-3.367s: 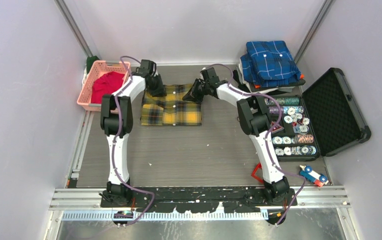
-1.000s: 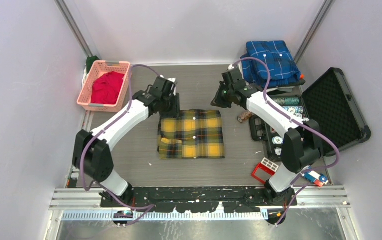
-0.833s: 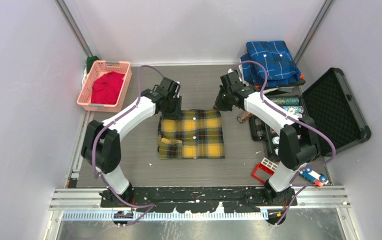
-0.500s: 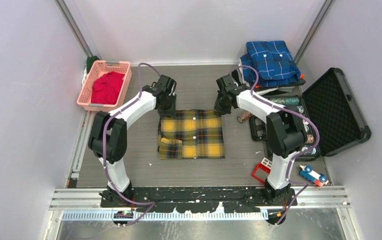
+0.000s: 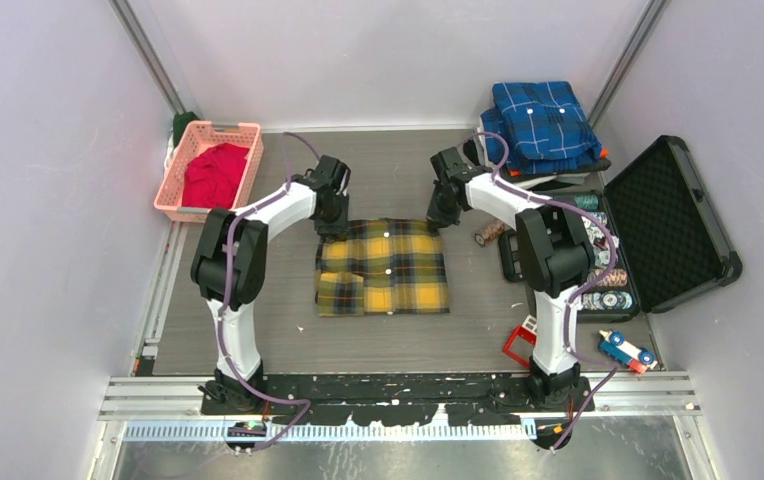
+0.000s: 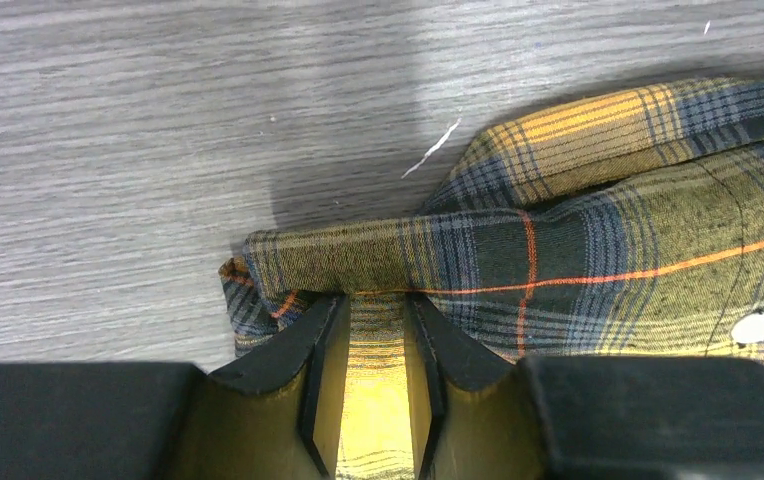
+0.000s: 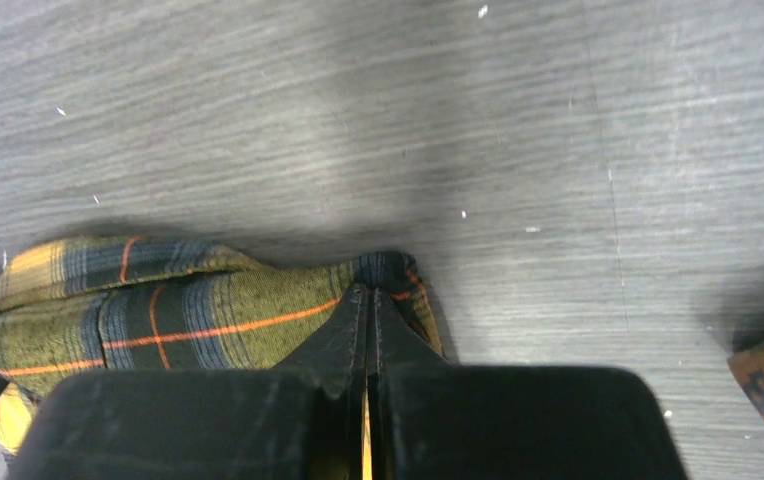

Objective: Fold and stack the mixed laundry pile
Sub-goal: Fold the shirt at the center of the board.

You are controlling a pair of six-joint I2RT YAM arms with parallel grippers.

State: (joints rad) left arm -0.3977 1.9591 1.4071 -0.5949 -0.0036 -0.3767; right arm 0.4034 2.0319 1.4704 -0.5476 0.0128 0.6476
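Table [image 5: 258, 330]: carries my yellow-and-black plaid shirt [image 5: 383, 268], lying flat at its middle as a neat rectangle.
Far edge: pinched at both corners, I judge so that it folds or drags evenly.
Red T-shirt [image 5: 213, 172]: waiting in the pink basket [image 5: 171, 180], far left.
Left fingers [image 6: 303, 345]: clamped on the far-left corner.
Right fingers [image 7: 343, 335]: clenched tight on the far-right corner.

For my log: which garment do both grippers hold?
The yellow plaid cloth shirt; the red T-shirt lies in the pink basket, the blue plaid shirt far right.
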